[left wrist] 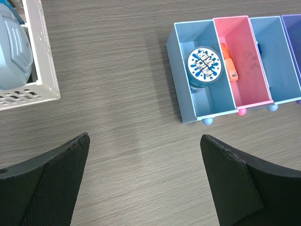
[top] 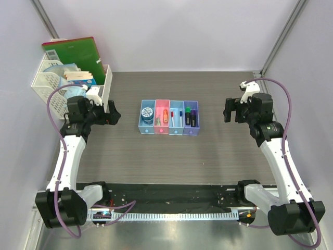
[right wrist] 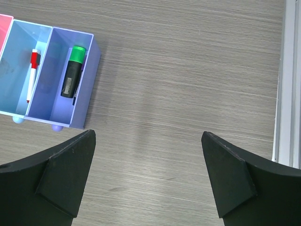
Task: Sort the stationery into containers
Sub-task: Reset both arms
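We are looking at the row of four joined containers sitting at the middle of the table, with the stationery lying inside them. Going from left to right, the blue bin is holding the round blue tub, standing upright; the pink bin is holding the orange highlighter toward its right side; the light blue bin is holding the red-capped marker; and the purple bin is holding the green-black highlighter, with the purple-black highlighter just beside it on the right. The left end effector is hovering well to the left of the row, near the white lattice basket standing at the far left corner of the table, and its fingers are standing spread wide with nothing between them. The right end effector is hovering well to the right of the row, likewise gaping fully and gripping nothing
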